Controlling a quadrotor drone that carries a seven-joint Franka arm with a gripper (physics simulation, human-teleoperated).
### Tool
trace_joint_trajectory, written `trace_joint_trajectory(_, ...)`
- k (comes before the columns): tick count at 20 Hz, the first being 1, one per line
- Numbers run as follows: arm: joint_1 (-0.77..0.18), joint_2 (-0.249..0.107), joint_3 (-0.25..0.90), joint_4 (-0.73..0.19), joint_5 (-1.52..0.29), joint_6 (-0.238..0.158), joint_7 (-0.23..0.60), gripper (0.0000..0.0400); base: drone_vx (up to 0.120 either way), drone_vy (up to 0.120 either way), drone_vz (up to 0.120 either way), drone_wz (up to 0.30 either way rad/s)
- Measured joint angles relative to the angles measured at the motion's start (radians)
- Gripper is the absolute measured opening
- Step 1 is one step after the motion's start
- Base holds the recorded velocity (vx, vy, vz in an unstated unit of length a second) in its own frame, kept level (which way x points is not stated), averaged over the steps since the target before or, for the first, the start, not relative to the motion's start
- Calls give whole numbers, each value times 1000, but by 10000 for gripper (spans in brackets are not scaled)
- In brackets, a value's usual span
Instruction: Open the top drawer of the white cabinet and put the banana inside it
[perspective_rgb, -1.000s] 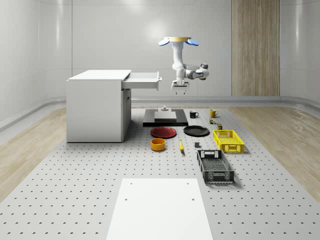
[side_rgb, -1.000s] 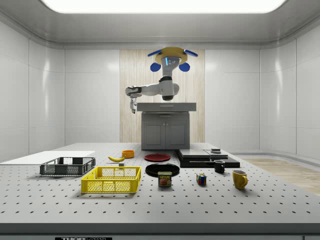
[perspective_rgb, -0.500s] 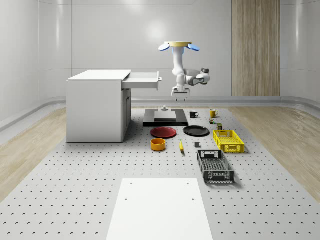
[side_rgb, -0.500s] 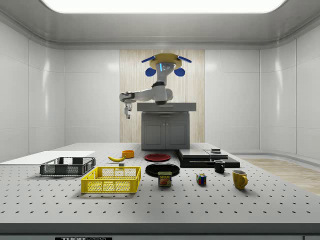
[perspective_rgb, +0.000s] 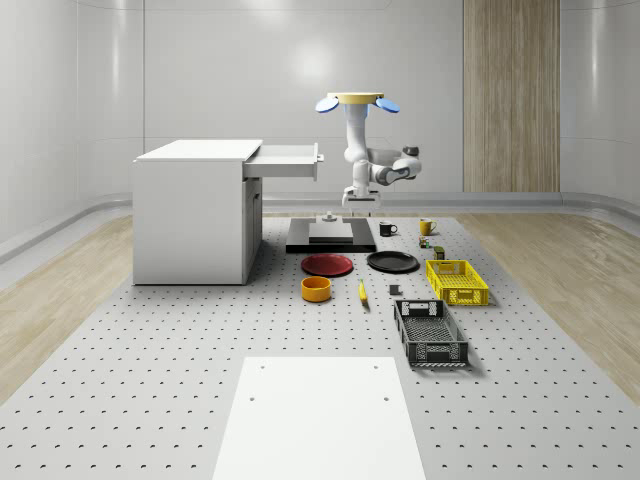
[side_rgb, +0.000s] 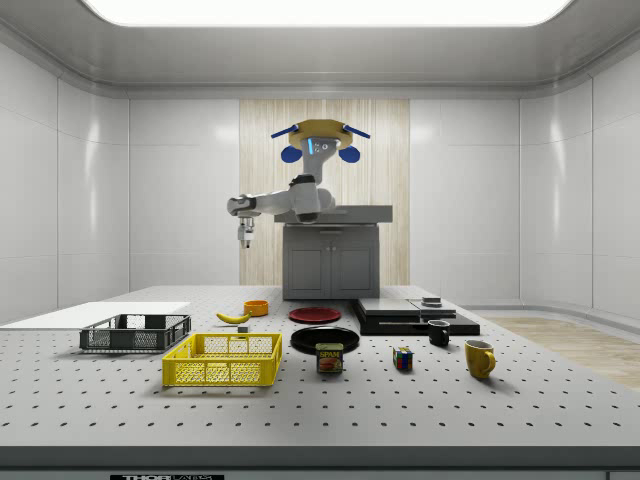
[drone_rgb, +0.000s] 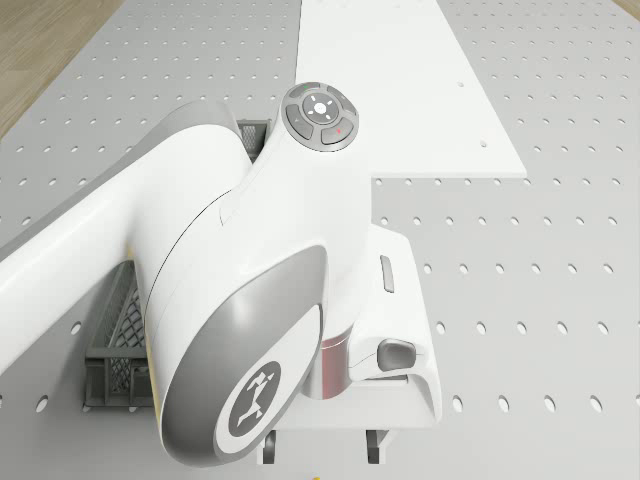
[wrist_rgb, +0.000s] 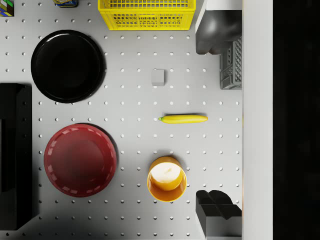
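Parted and empty, our jaws frame the perforated grey table from high above; our gripper points down while our drone hovers above the table beside the white cabinet, whose top drawer stands open. Our slim yellow banana lies on the table near the small orange bowl.

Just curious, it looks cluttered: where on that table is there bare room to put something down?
Bare: the table stretch in front of the white cabinet. Crowded: around the banana, hemmed by orange bowl, red plate, black plate, yellow basket.
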Motion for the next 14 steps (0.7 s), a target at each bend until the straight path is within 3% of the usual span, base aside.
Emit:
trace_joint_trajectory(11, 4, -31, 1, 1, -13, 28, -3, 400, 0, -4, -120, 0)
trace_joint_trajectory(14, 4, -38, 1, 1, -16, 34, -3, 400, 93, 0, -120, 0)
